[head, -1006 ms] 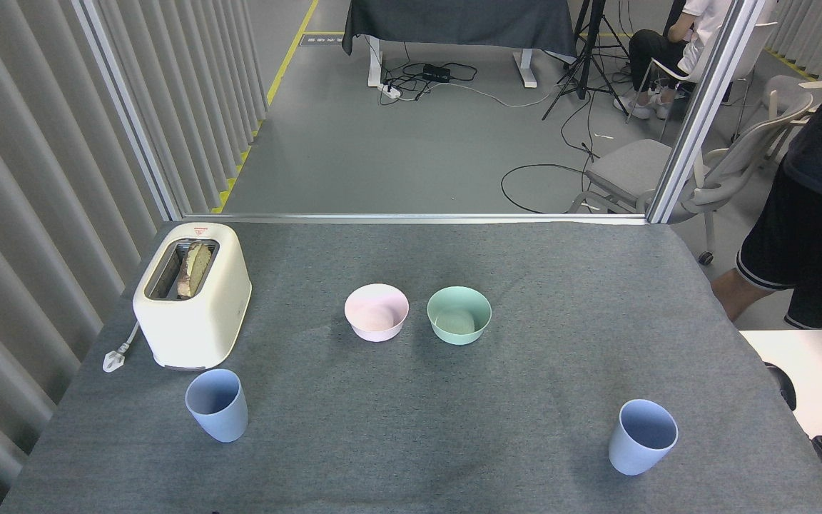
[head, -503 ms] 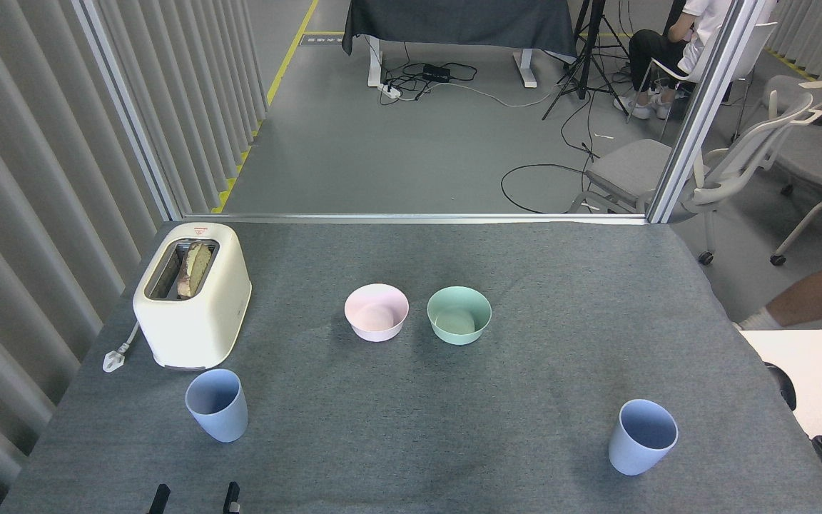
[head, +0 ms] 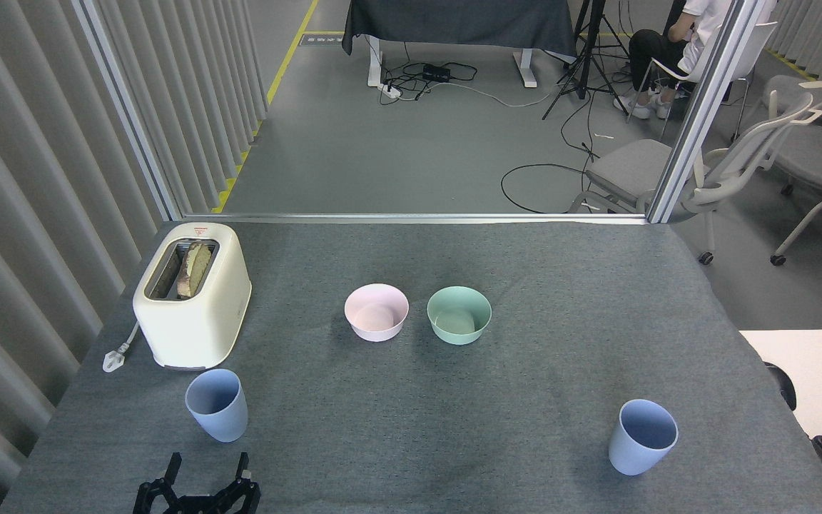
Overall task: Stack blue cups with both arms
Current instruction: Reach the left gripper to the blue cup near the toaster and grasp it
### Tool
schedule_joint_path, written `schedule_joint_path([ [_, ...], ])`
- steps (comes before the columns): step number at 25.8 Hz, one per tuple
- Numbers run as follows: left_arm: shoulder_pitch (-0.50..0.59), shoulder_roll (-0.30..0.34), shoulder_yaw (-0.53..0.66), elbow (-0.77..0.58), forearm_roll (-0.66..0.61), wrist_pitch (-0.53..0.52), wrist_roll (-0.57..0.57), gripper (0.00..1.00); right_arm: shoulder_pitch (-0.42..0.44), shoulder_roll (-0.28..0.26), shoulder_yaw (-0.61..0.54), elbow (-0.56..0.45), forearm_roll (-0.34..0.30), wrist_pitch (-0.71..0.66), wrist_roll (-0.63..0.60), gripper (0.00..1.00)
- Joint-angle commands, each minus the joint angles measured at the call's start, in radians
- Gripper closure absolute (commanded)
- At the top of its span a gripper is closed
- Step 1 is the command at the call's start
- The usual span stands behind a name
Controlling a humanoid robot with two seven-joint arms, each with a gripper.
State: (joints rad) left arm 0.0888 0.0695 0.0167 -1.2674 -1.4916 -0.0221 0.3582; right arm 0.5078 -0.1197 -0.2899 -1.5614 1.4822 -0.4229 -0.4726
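Standing upright on its tapered base at the table's near left, the left blue cup (head: 217, 404) is found just beyond the left gripper (head: 207, 475), at about twelve o'clock from it and apart from it, so the left arm is judged the nearer one. The gripper's black fingers (head: 170, 467) are spread wide and nothing is held; the right gripper is not seen. The right blue cup (head: 643, 436), matte and handleless, is set well apart at three o'clock on the grey felt-like table cover (head: 411, 428), with a cream toaster (head: 193, 294) just behind the left one.
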Motion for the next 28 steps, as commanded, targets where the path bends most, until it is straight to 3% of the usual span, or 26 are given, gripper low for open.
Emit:
schedule_joint_path([
  [1,-0.052,0.0,0.0,0.056,0.007,0.001,-0.002,0.0,0.0,0.0,0.0,0.001,0.004,0.001,-0.003,0.0],
  [28,-0.256,-0.002,0.0,0.253,0.014,-0.001,-0.008,0.0,-0.002,0.0,0.005,0.029,0.006,0.004,-0.004,0.0],
])
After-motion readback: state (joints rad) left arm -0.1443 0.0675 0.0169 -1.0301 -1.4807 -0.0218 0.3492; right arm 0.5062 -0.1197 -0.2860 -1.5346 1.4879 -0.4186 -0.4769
